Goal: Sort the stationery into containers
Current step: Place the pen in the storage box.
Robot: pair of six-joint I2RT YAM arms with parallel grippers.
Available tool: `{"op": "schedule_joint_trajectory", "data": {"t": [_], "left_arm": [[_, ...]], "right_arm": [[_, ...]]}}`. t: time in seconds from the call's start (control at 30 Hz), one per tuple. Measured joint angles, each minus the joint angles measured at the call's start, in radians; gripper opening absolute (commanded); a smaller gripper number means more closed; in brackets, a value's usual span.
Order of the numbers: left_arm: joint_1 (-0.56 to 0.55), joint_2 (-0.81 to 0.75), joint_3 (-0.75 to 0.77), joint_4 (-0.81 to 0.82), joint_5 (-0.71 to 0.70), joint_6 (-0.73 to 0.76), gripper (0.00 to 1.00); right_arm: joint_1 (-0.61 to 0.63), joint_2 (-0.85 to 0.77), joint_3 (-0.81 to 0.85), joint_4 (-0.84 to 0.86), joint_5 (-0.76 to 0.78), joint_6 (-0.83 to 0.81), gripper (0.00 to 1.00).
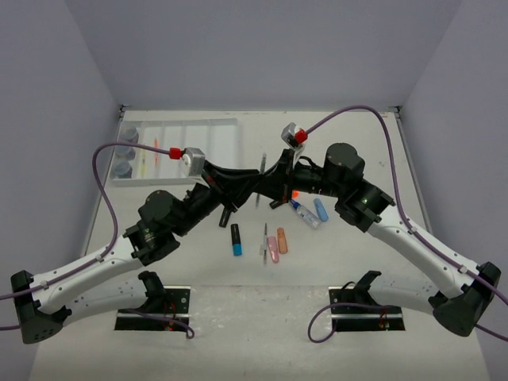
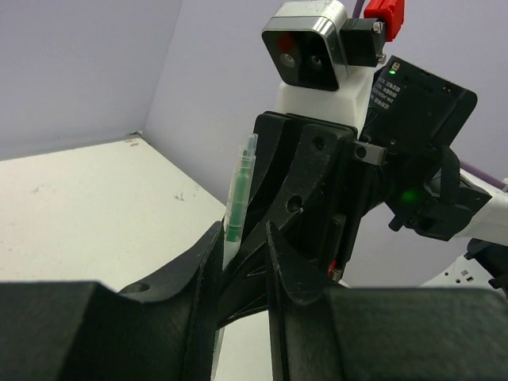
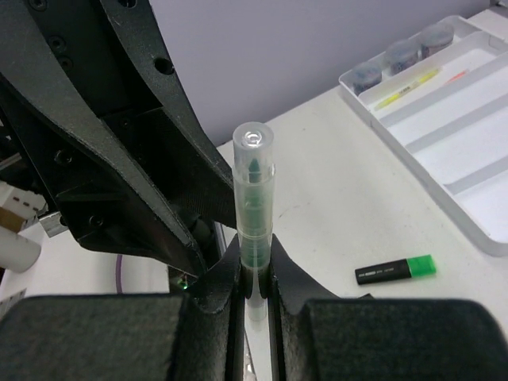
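Observation:
A clear pen with a green core (image 3: pixel 254 190) stands upright above the table's middle, and my right gripper (image 3: pixel 255 262) is shut on its lower part. My left gripper (image 2: pixel 242 238) meets it from the other side. Its jaws stand a little apart, and the pen (image 2: pixel 240 190) rests against the left finger only. From above the two grippers overlap around the pen (image 1: pixel 260 171). The white divided tray (image 1: pixel 214 127) lies at the far left with three grey-blue pots (image 1: pixel 127 151) in its end compartment. A green-capped highlighter (image 3: pixel 395 271) lies on the table near the tray.
Near the front lie a blue-capped highlighter (image 1: pixel 236 239), a thin pen (image 1: pixel 263 242), a pink eraser (image 1: pixel 272 248) and an orange eraser (image 1: pixel 282 240). A glue bottle (image 1: pixel 305 214) and a blue eraser (image 1: pixel 321 209) lie under the right arm. Thin pens (image 3: pixel 405 86) lie in the tray.

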Motion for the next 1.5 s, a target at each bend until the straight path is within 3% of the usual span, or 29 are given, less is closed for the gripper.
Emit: {"op": "schedule_joint_trajectory", "data": {"t": [0.03,0.13,0.17,0.23,0.27,0.4,0.57,0.67,0.77,0.83,1.27,1.5], "left_arm": [[-0.001,-0.002,0.005,-0.006,0.0,0.003,0.02],[-0.002,-0.004,0.012,-0.032,-0.009,0.021,0.02],[-0.004,-0.004,0.015,-0.034,-0.011,0.026,0.09],[-0.005,0.004,0.025,-0.043,-0.01,0.035,0.36],[-0.004,0.011,0.031,-0.046,-0.008,0.04,0.4],[-0.002,0.057,0.066,-0.062,0.025,0.07,0.39],[0.016,0.076,0.073,-0.079,0.048,0.117,0.29],[0.027,0.077,0.076,-0.097,0.069,0.131,0.31],[0.043,0.075,0.077,-0.105,0.093,0.138,0.45],[0.046,0.071,0.077,-0.11,0.102,0.139,0.48],[0.056,-0.039,0.077,-0.136,0.126,0.143,0.48],[0.056,-0.023,0.077,-0.13,0.12,0.144,0.39]], "right_arm": [[0.0,-0.002,-0.002,0.011,0.005,0.001,0.0],[-0.001,-0.006,-0.003,0.033,0.012,0.004,0.0],[-0.003,-0.007,-0.003,0.035,0.011,0.003,0.0],[-0.005,-0.007,-0.006,0.038,0.012,0.003,0.0],[-0.006,-0.007,-0.008,0.039,0.012,0.003,0.0],[-0.009,-0.005,-0.012,0.04,0.011,0.002,0.0],[-0.021,0.005,-0.012,0.016,0.004,-0.012,0.0],[-0.024,0.005,-0.012,-0.005,-0.007,-0.025,0.0],[-0.024,0.005,-0.012,-0.011,-0.007,-0.036,0.0],[-0.021,0.005,-0.013,-0.012,-0.007,-0.045,0.0],[0.006,0.005,-0.013,-0.012,-0.044,-0.073,0.0],[0.018,0.005,-0.013,-0.02,-0.081,-0.093,0.0]]}}
